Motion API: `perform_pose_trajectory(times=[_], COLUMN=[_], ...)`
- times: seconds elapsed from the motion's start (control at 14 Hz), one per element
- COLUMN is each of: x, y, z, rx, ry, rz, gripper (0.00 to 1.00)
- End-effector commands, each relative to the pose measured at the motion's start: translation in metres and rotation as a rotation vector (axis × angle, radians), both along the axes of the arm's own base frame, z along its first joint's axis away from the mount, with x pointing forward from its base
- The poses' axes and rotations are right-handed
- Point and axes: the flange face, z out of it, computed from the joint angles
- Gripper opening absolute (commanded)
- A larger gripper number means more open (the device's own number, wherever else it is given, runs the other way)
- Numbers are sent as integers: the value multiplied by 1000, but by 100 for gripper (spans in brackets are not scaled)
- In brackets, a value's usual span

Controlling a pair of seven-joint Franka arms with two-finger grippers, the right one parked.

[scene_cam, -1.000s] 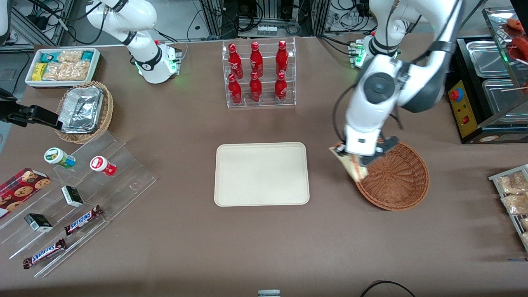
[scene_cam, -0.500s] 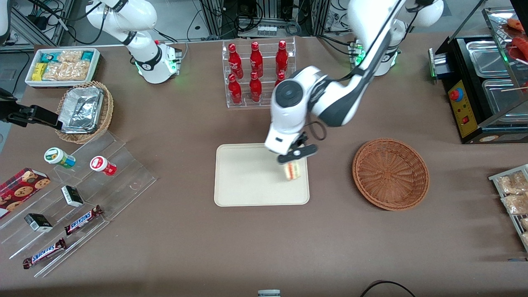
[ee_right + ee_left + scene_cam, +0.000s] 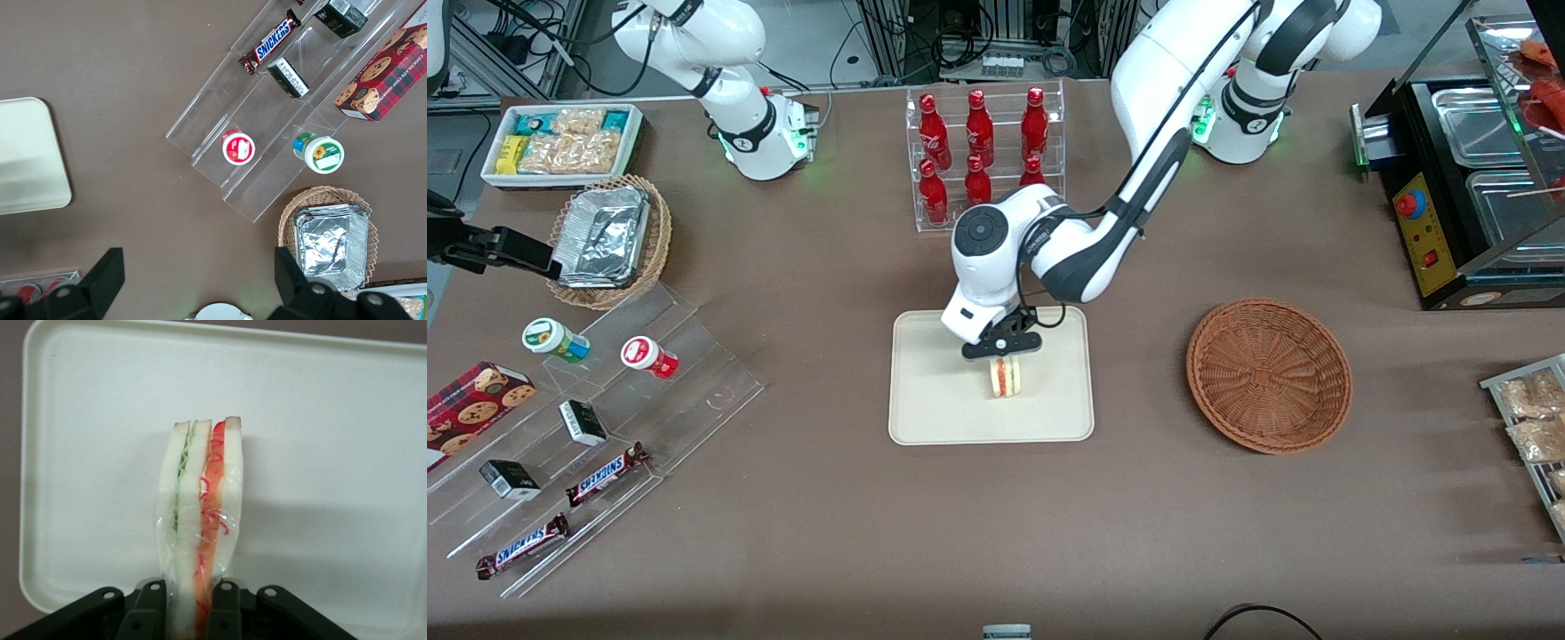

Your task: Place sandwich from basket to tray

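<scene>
Carried over from the basket's rim a second ago, the sandwich point(image 3: 1006, 378) now hangs over the middle of the tray point(image 3: 925, 400), farther in from the tray's basket-side edge than it was half a second back. It stands on edge with its cut face showing: pale bread slices with a green layer and a red-pink layer between them, wrapped in clear film. The gripper point(image 3: 1002, 352) sits directly above it, jaws clenched on the sandwich's upper end; in the left wrist view the two dark fingers point(image 3: 225, 608) press the slices from both sides, and the sandwich point(image 3: 200, 520) hangs against the pale tray point(image 3: 347, 420). Whether it touches the tray cannot be told. The basket point(image 3: 1269, 374) lies on the brown bench point(image 3: 996, 516) toward the working arm's end, well apart from the tray. A clear rack of red bottles point(image 3: 983, 160) stands farther from the front camera than the tray.
</scene>
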Motion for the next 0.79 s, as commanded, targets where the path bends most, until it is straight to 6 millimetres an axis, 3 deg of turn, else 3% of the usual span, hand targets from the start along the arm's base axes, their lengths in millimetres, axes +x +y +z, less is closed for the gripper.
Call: perform_pose_trajectory(times=[0.0, 0.29, 0.43, 0.57, 0.71], x=[1, 3, 4, 5, 10], y=[-15, -17, -15, -14, -12], z=[-7, -14, -18, -13, 6], rx=[-30, -33, -27, -27, -37], ry=[-44, -43, -41, -45, -57], rz=[-66, -70, -71, -63, -41], gripper=[0, 0, 100, 100, 100])
